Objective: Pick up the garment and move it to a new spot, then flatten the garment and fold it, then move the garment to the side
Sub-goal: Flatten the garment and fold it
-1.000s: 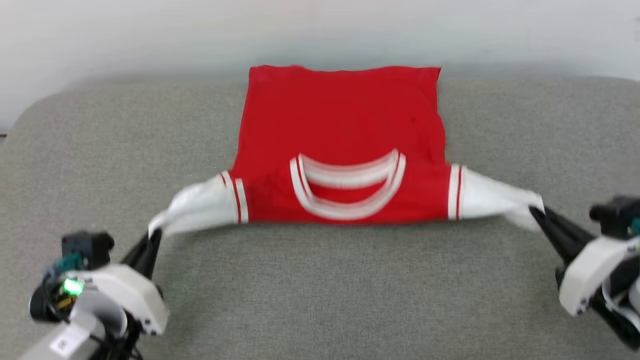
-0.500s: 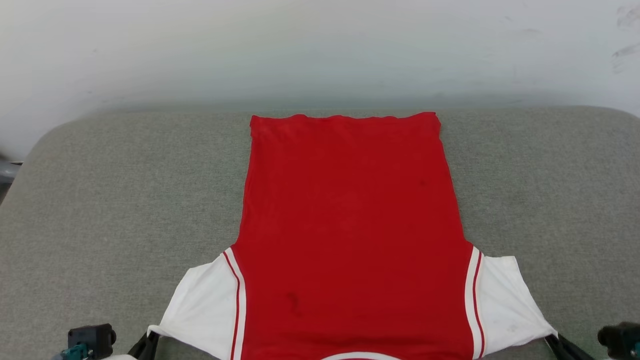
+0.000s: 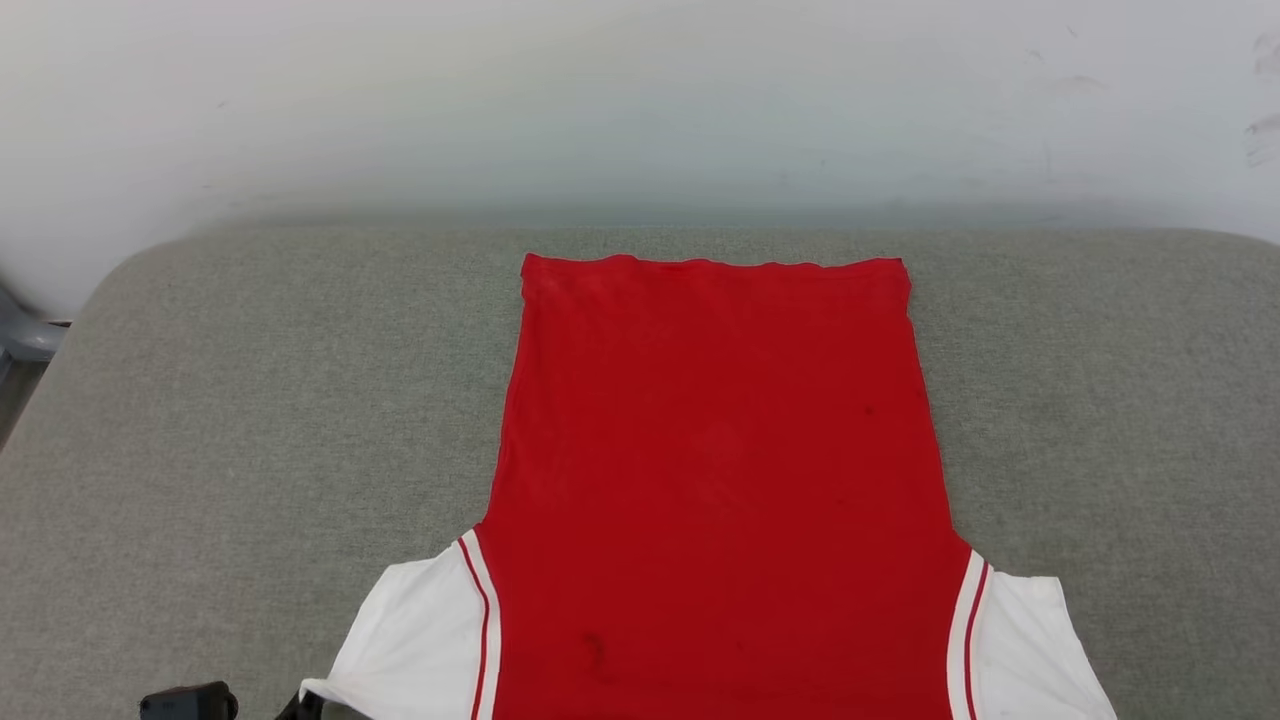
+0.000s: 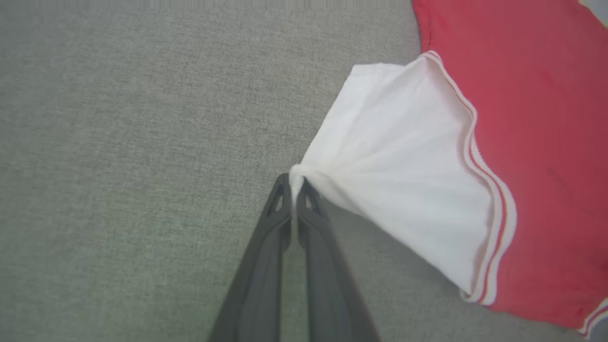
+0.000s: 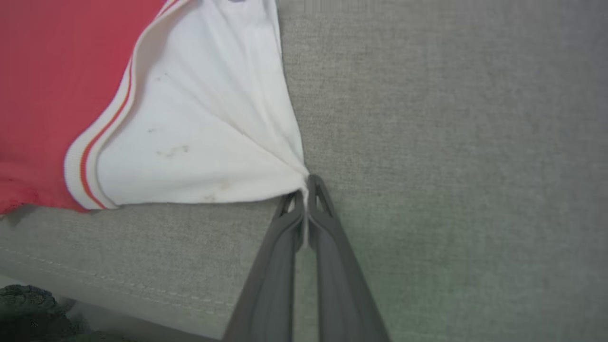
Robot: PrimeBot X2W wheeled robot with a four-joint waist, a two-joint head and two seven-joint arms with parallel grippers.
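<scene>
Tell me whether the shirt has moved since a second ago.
Yes. The shirt has slid toward the robot: its far hem once met the cushion's back edge, and now a grey strip lies between them.

Garment (image 3: 715, 480) lying flat on cushion (image 3: 250, 400), wall (image 3: 640, 100) behind garment, left gripper (image 4: 295, 180) touching garment's near-left corner, right gripper (image 5: 306, 187) touching garment's near-right corner.
</scene>
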